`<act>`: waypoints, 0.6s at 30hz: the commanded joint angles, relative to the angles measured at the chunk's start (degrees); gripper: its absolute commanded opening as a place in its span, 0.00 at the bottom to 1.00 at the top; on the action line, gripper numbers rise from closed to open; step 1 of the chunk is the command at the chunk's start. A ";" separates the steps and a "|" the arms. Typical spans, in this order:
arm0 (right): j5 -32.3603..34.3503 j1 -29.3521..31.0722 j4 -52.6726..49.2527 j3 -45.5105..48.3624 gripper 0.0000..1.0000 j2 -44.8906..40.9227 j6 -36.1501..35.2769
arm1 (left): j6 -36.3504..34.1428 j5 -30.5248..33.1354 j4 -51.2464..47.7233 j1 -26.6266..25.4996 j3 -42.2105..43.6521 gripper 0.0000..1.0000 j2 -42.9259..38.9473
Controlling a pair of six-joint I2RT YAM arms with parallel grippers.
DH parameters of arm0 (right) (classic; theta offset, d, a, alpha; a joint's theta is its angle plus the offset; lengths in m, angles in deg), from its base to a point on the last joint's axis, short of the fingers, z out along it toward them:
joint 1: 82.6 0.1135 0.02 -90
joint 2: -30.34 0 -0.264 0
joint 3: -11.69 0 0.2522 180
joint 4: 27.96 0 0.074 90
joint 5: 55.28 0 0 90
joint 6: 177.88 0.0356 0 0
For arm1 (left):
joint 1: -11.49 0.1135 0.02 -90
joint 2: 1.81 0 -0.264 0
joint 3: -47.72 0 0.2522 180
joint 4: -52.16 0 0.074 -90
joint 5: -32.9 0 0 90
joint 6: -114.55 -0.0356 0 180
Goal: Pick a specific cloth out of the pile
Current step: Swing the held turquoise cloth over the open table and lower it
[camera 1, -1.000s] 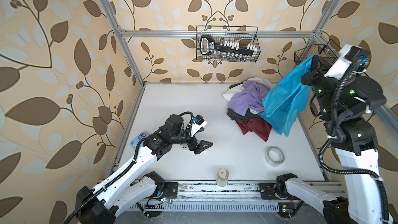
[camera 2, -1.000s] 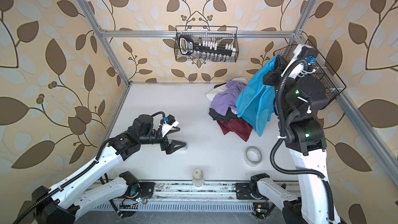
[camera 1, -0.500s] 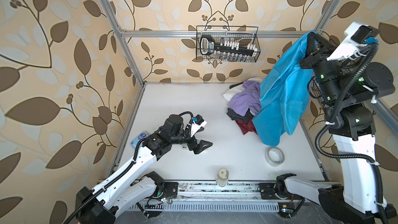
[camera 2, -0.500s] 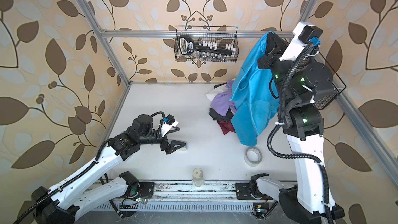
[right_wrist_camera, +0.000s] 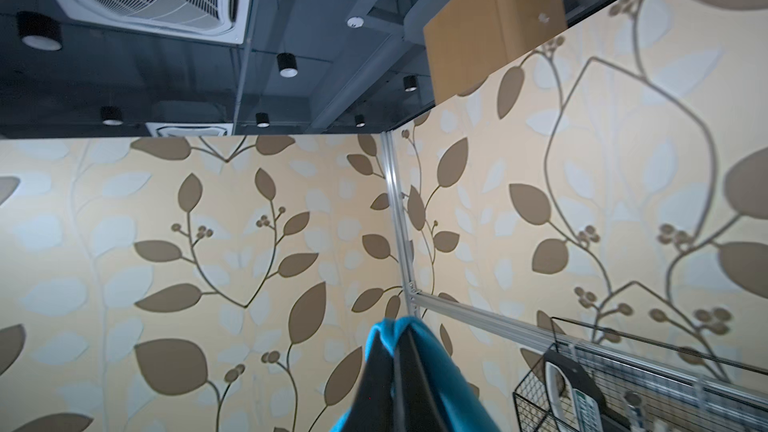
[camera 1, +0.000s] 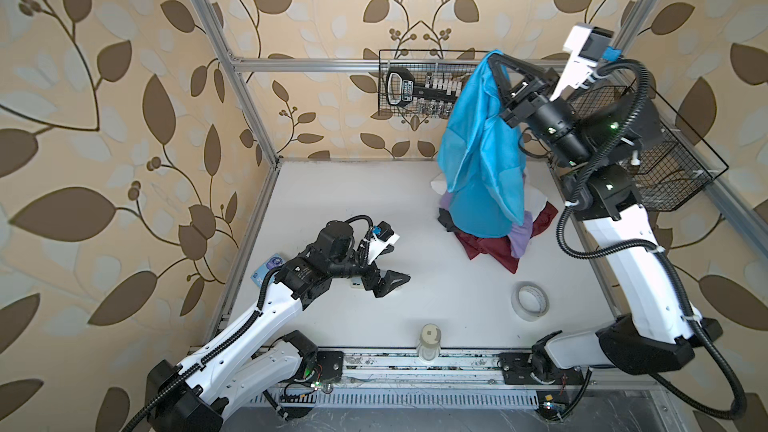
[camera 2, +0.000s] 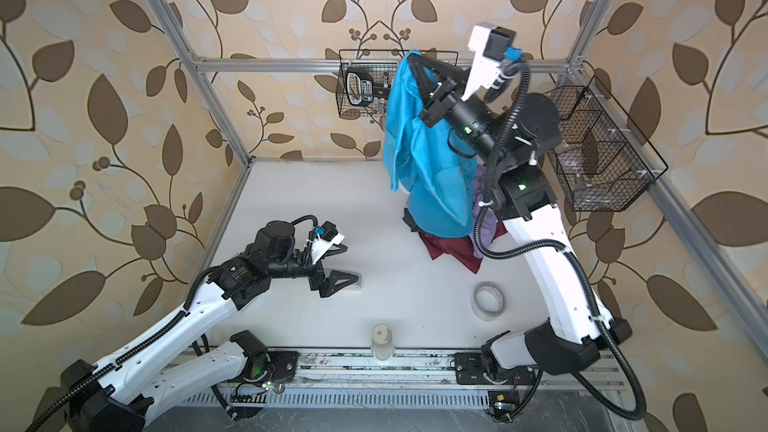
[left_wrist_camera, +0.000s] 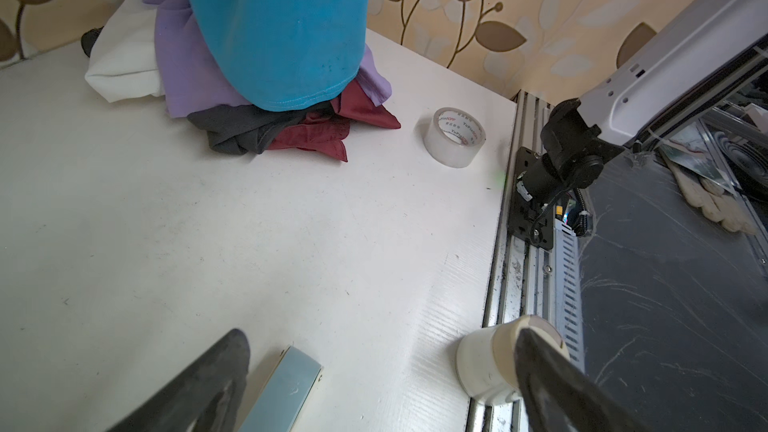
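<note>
One risk: the cloth [camera 1: 478, 168] hangs touching the pile [camera 1: 494, 249], so the right end effector [camera 1: 494, 61], clamped on its top, could drag the pile along.

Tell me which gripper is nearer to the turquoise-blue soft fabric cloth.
Right. The right gripper is shut on the top edge of the turquoise-blue cloth, holding it raised above the pile. The left gripper sits low over the table, open, well apart from it.

Wide bare table [camera 1: 374, 209] centre, pile [camera 1: 490, 249] and hanging cloth [camera 1: 478, 160] filling the far right corner, tape roll [camera 1: 516, 303] near the front right, small bottle [camera 1: 430, 340] at the front edge.
</note>
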 commanded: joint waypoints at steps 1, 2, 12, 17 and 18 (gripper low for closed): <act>-2.64 3.18 0.83 -6.54 0.00 6.33 -2.66 | -1.38 -0.86 0.73 -0.53 0.51 0.99 -0.80; -2.86 3.49 0.87 -8.78 0.00 8.53 -2.46 | -1.43 -0.88 0.81 -0.48 0.51 0.99 -0.87; -5.04 3.96 7.97 -26.15 0.00 29.79 0.12 | -2.64 -0.89 0.73 -0.52 1.03 0.99 -1.47; -6.79 3.96 13.16 -24.95 0.00 35.26 2.64 | -2.92 -0.28 0.47 -0.52 1.13 0.99 -1.61; -7.31 3.97 13.63 -24.30 0.00 36.13 3.47 | -3.03 -0.19 0.51 -0.49 1.14 0.99 -1.72</act>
